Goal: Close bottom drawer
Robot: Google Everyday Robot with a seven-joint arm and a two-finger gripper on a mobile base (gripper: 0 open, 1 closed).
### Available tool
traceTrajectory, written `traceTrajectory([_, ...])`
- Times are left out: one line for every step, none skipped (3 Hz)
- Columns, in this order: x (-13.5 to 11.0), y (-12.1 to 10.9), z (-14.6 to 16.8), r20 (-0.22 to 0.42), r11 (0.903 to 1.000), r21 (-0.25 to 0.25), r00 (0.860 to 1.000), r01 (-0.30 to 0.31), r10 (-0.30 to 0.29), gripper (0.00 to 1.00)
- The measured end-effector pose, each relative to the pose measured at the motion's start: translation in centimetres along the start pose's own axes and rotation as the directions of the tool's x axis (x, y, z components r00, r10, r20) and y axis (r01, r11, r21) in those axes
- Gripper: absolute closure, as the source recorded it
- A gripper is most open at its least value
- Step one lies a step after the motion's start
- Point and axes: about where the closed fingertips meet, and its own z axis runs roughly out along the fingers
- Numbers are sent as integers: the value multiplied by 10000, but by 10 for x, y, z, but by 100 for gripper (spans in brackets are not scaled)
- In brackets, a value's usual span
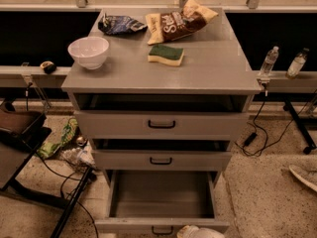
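The bottom drawer stands pulled far out at 6 o'clock of the grey cabinet; the gripper, pale, sits at 3 o'clock of its black handle, beside the drawer front; its grip state cannot be told

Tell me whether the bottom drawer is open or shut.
Open: the bottom drawer is pulled far out, its inside showing. The gripper is at its front edge.

Matt grey paint is seen on the bottom drawer (smooth inside); the gripper, at the lower edge, is cased in pale plastic.
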Motion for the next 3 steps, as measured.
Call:
traceTrajectory([0,0,0,2,10000,1,10000,0,0,100])
traceTrajectory([-5,-7,10,176,9999,159,9998,2,-5,100])
traceTrajectory([-18,-21,17,378,9988,437,9990,223,-239,100])
